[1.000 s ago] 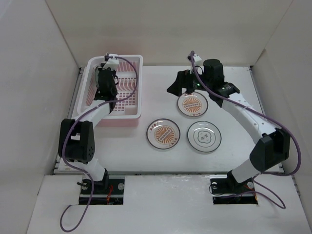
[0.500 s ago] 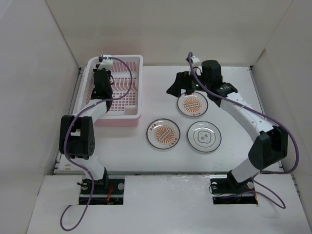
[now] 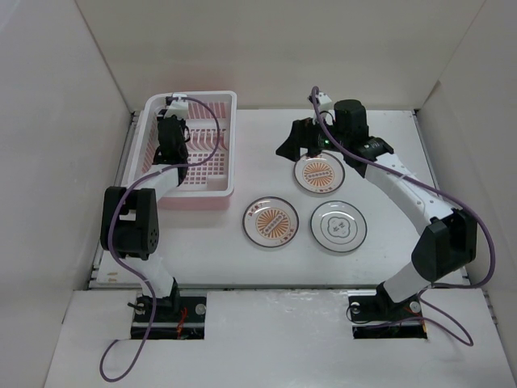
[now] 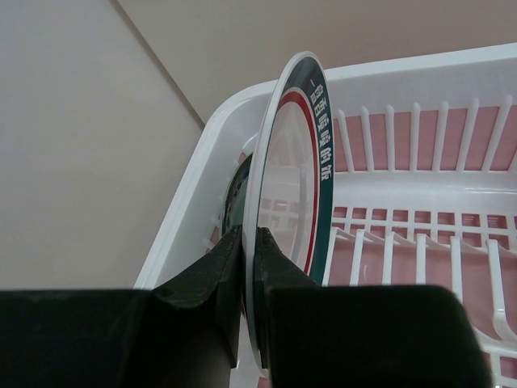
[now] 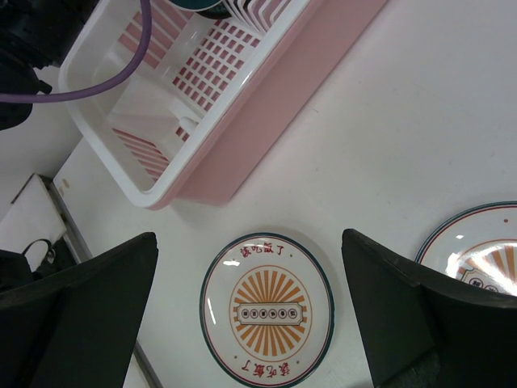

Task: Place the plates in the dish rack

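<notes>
The left end effector [image 4: 246, 242] clamps the white, teal-rimmed round plate [image 4: 291, 162] on edge, upright, with the pale pink plastic dish rack [image 4: 420, 73] just ahead of it and below (the right end effector [image 5: 249, 238] gapes empty).

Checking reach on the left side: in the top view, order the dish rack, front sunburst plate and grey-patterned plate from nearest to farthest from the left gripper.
1. The dish rack, far left: the left gripper, holding the teal-rimmed plate, is inside it.
2. The front sunburst plate, in the middle.
3. The grey-patterned plate, to that plate's right.
</notes>
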Available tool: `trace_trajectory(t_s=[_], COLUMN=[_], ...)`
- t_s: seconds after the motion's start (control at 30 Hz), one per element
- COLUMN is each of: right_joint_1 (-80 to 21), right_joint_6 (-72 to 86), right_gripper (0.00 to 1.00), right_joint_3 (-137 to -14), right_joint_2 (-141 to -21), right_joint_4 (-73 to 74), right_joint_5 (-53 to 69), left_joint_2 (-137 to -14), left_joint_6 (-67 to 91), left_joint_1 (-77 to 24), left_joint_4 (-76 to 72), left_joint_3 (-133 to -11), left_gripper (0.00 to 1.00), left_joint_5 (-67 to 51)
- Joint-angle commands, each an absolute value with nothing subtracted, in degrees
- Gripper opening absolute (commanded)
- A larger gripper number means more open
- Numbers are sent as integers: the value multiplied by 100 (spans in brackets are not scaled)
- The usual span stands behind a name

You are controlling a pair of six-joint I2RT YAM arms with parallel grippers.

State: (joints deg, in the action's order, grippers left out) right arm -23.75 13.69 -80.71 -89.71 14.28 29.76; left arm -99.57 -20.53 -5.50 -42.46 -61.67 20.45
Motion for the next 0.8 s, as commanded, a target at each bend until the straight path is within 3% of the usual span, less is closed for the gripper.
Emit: trace_trajectory(t_s=[0.0, 0.77], right_joint_1=[-2435, -2540], right_joint_6=[1239, 1239], right_gripper=[100, 100], right_joint_3=[-8095, -8095], right_joint_2=[-8947, -9053], right_joint_4=[1151, 1099], right_joint_5=[2962, 3015], left_joint_2=[-9905, -9686], left_joint_6=[-2012, -1732], left_joint_1=[-510, -510], left_joint_4=[-4685, -4465], left_joint_3=[-6214, -6267], left_gripper=[0, 0], left_joint_5=[2136, 2030])
